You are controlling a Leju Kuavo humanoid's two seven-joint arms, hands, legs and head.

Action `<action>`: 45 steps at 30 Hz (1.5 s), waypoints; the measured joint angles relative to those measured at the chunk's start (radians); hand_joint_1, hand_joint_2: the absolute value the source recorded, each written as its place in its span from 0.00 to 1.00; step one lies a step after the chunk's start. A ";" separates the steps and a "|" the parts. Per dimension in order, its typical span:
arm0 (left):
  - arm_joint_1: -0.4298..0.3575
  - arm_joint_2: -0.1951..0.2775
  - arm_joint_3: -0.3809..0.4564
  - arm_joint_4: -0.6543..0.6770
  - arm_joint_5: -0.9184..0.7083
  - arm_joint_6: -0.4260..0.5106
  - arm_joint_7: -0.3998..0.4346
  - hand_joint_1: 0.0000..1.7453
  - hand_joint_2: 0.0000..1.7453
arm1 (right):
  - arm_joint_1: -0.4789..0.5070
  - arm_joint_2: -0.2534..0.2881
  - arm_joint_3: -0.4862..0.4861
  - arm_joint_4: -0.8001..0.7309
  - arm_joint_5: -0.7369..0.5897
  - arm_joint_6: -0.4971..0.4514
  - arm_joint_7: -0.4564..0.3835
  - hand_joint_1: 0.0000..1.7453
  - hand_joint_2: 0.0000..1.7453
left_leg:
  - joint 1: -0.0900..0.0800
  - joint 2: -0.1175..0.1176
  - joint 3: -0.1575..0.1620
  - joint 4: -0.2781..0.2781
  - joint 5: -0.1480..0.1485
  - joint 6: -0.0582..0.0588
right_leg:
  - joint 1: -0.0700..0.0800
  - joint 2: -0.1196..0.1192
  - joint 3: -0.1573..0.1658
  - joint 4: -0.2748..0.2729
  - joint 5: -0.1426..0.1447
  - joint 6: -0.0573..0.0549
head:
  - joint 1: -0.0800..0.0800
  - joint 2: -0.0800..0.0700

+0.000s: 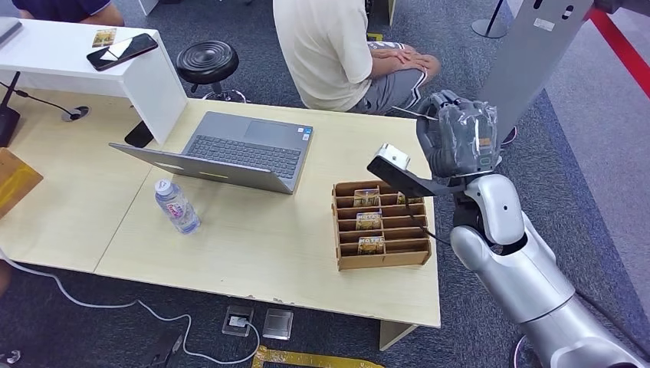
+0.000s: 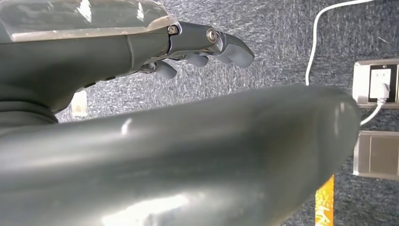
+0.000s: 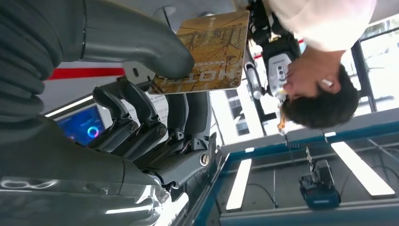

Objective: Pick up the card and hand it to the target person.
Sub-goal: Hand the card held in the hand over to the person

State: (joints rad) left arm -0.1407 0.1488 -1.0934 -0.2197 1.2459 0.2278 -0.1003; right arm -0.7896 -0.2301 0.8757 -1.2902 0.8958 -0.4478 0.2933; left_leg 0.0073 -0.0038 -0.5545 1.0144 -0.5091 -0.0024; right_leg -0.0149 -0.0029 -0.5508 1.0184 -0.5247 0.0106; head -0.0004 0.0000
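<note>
— Where is the card (image 3: pixel 207 52)?
— In the right hand (image 3: pixel 155 108), pinched between the thick thumb and the darker fingers (image 3: pixel 141 101). It is a yellow-brown card with printed lettering, seen upside down from the right wrist.

— And where is that hand?
— From the head view, the right hand (image 1: pixel 458 134) is raised past the far right corner of the table (image 1: pixel 291 253), close to the person in a pale shirt (image 1: pixel 326 46) who sits there.

— What about the other hand?
— The left hand (image 2: pixel 197 47) hangs over grey carpet, fingers slightly curled and apart, holding nothing.

— What lies below the raised hand?
— A wooden card rack (image 1: pixel 381 225) on the table, more cards standing in its slots. Further left are an open laptop (image 1: pixel 230 152) and a water bottle (image 1: pixel 176 205).
</note>
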 joint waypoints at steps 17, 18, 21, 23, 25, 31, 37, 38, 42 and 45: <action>-0.005 -0.003 -0.015 0.000 0.001 0.000 0.006 0.00 0.00 | 0.003 0.039 -0.005 0.131 0.045 -0.044 0.009 0.92 1.00 | 0.000 0.000 0.000 0.000 0.000 0.000 | 0.000 0.000 0.000 0.000 0.000 0.000 | 0.000 0.000; -0.005 -0.003 -0.015 0.000 0.002 0.000 0.006 0.00 0.00 | 0.003 0.041 -0.005 0.135 0.042 -0.045 0.008 0.92 1.00 | 0.000 0.000 0.000 0.000 0.000 0.000 | 0.000 0.000 0.000 0.000 0.000 0.000 | 0.000 0.000; -0.004 -0.004 -0.015 0.000 0.003 0.000 0.005 0.00 0.00 | 0.003 0.046 -0.005 0.146 0.030 -0.046 0.002 0.92 1.00 | 0.000 0.000 0.000 0.000 0.000 0.000 | 0.000 0.000 0.000 0.000 0.000 0.000 | 0.000 0.000; -0.004 -0.004 -0.015 0.000 0.003 0.000 0.005 0.00 0.00 | 0.003 0.049 -0.005 0.152 0.027 -0.047 0.000 0.92 1.00 | 0.000 0.000 0.000 0.000 0.000 0.000 | 0.000 0.000 0.000 0.000 0.000 0.000 | 0.000 0.000; -0.004 -0.004 -0.015 0.000 0.003 0.000 0.005 0.00 0.00 | 0.003 0.052 -0.005 0.157 0.025 -0.047 -0.001 0.92 1.00 | 0.000 0.000 0.000 0.000 0.000 0.000 | 0.000 0.000 0.000 0.000 0.000 0.000 | 0.000 0.000; -0.004 -0.004 -0.017 0.000 0.004 0.000 0.005 0.00 0.00 | 0.003 0.056 -0.006 0.170 0.014 -0.047 0.000 0.92 1.00 | 0.000 0.000 0.000 0.000 0.000 0.000 | 0.000 0.000 0.000 0.000 0.000 0.000 | 0.000 0.000; -0.003 -0.004 -0.021 0.000 0.007 0.000 0.005 0.00 0.00 | 0.003 0.057 -0.006 0.172 0.010 -0.047 0.005 0.00 1.00 | 0.000 -0.001 -0.001 0.000 0.000 0.000 | 0.000 0.000 0.000 0.000 0.000 0.000 | 0.000 0.000; -0.003 -0.004 -0.021 0.000 0.007 0.000 0.005 0.00 0.00 | 0.003 0.057 -0.006 0.172 0.010 -0.047 0.007 0.00 1.00 | 0.000 -0.001 -0.001 0.000 0.000 0.000 | 0.000 0.000 0.000 0.000 0.000 0.000 | 0.000 0.000; -0.002 -0.003 -0.022 0.000 0.008 0.000 -0.002 0.00 0.00 | 0.003 0.055 -0.007 0.172 0.005 -0.045 0.017 0.00 1.00 | 0.000 0.000 0.000 0.000 0.000 0.000 | 0.000 0.000 0.000 0.000 0.000 0.000 | 0.000 0.000; 0.000 -0.003 -0.023 0.000 0.010 0.000 -0.006 0.00 0.00 | 0.003 0.055 -0.007 0.171 -0.007 -0.045 0.025 0.00 1.00 | 0.000 0.000 0.000 0.000 0.000 0.000 | 0.000 0.000 0.000 0.000 0.000 0.000 | 0.000 0.000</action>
State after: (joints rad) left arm -0.1404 0.1453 -1.1169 -0.2197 1.2563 0.2277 -0.1063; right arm -0.7862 -0.1747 0.8689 -1.1193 0.8892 -0.4925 0.3181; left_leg 0.0073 -0.0036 -0.5544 1.0144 -0.5091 -0.0024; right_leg -0.0149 -0.0027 -0.5510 1.0182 -0.5247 0.0106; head -0.0006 0.0000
